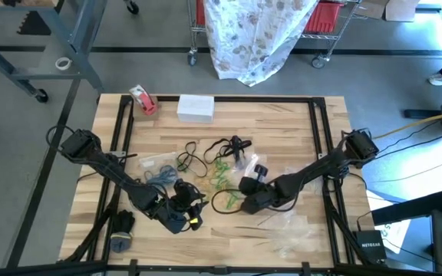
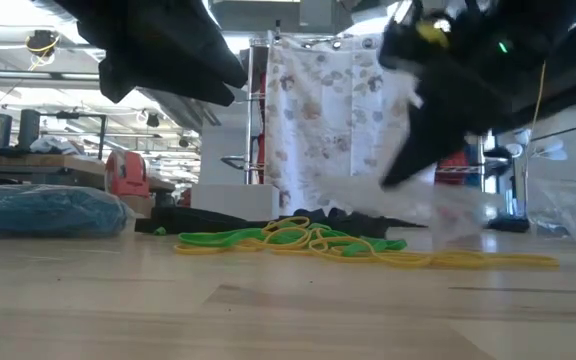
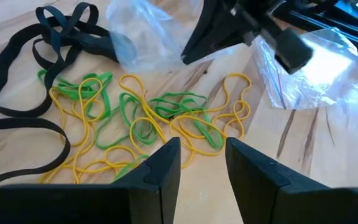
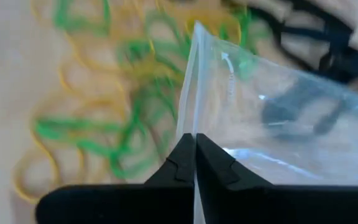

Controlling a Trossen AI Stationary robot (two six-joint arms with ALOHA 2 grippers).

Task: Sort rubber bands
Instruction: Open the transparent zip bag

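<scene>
1. High view: the rubber bands [image 1: 219,170] lie mid-table; the right gripper [image 1: 245,186] is beside them, nearer than the left gripper [image 1: 184,201].
2. Low view: green and yellow bands sprawl across the table.
3. Left wrist view: left fingers parted, empty, bands directly ahead.
4. Right wrist view: right fingers pinch a clear plastic bag [image 4: 272,137], bands just beyond.

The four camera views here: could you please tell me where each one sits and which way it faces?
High: above, looking down at a slant; both arms, wooden table.
Low: at tabletop height, looking level across; arms overhead.
Left wrist: past the open left gripper at green and yellow rubber bands.
Right wrist: right gripper shut on clear plastic bag.
All share the bands.
</scene>
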